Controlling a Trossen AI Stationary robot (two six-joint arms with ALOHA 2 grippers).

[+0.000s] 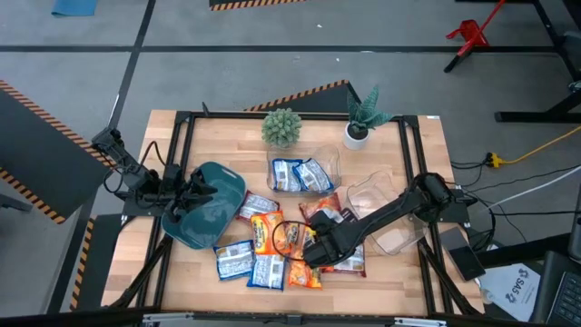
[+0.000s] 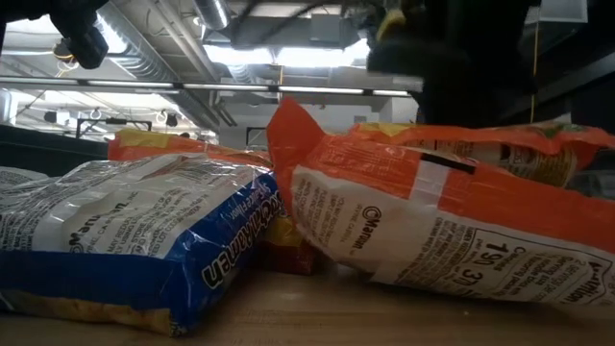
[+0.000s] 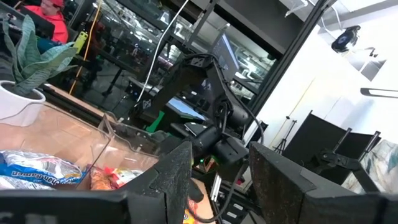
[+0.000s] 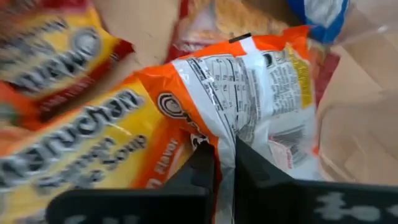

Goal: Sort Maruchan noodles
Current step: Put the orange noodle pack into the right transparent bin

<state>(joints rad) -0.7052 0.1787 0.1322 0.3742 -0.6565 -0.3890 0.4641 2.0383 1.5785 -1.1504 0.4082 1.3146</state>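
On the butcher-block table (image 1: 413, 150), the left gripper (image 1: 201, 189) hangs open-fingered over the dark teal bin (image 1: 204, 216). Maruchan noodles (image 1: 272, 247) lie heaped mid-table; the right gripper (image 4: 224, 163) pinches an orange packet (image 4: 249, 93). Grey floor surrounds the table.

You can read "Maruchan" on the orange packet (image 2: 432, 226) and partly on the blue packet (image 2: 125, 235).

Grey floor (image 1: 272, 45) with orange-black hazard tape (image 1: 300, 94), red stand (image 1: 469, 36), bright ceiling lights (image 2: 288, 56) overhead
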